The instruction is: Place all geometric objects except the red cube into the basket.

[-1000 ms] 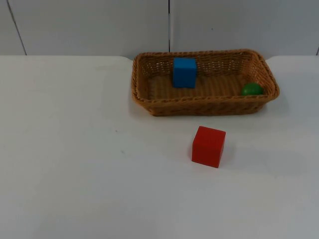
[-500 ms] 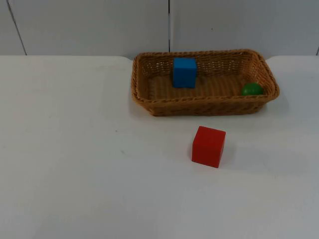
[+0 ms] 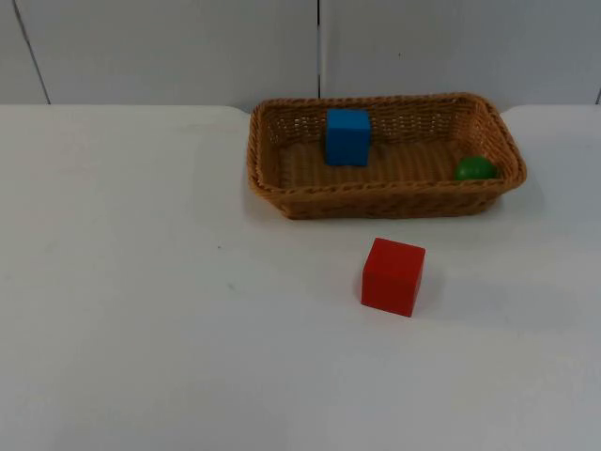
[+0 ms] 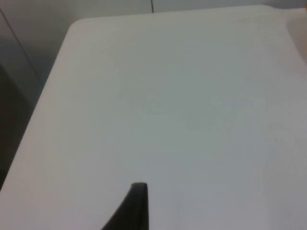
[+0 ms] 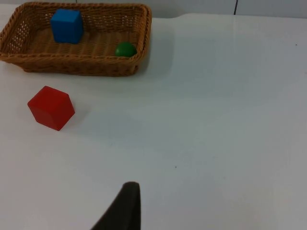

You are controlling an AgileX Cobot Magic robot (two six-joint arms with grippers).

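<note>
Seeing blue cube [image 3: 347,136] and green ball [image 3: 475,168] in basket [image 3: 282,193], red cube [image 3: 392,275] outside, I risk nudging it; claws' state untellable.

The basket [image 3: 385,199] is the landmark. Its woven walls ring a blue cube [image 3: 347,137] at the far wall and a green ball [image 3: 475,169] in the right end; the floor between them is bare. In front of it, apart, stands a red cube [image 3: 392,276]. Elsewhere around it the counter [image 3: 131,301] lies open.
</note>
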